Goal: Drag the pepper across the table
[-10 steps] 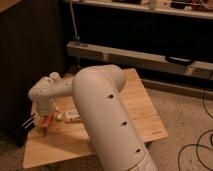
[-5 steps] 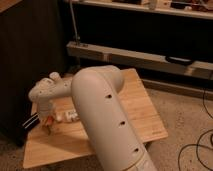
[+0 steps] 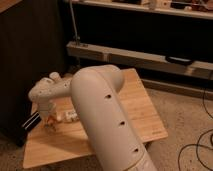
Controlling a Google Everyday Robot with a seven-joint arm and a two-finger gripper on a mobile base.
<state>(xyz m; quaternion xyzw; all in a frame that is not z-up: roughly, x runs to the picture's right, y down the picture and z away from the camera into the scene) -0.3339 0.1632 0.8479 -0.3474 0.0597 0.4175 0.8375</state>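
Presently found gripper (image 3: 50, 123) clamped on small slim orange pepper (image 3: 49, 120), low over left part of light wooden plank bench (image 3: 135, 110), just beside small white bottle (image 3: 71, 115).

no readable text, no legible labels

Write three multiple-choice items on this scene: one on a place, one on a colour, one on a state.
1. Where is the pincer?
A) low over the table's left part
B) over the floor
C) at the table's right edge

2. What colour is the pepper?
A) green
B) orange
C) purple

3. How is the pincer?
A) wide open, raised high
B) shut on the pepper
C) open, resting on the floor

Answers:
1 A: it hangs down at the left of the table.
2 B: an orange bit shows at its tips.
3 B: it is closed on the pepper, beside the white bottle.
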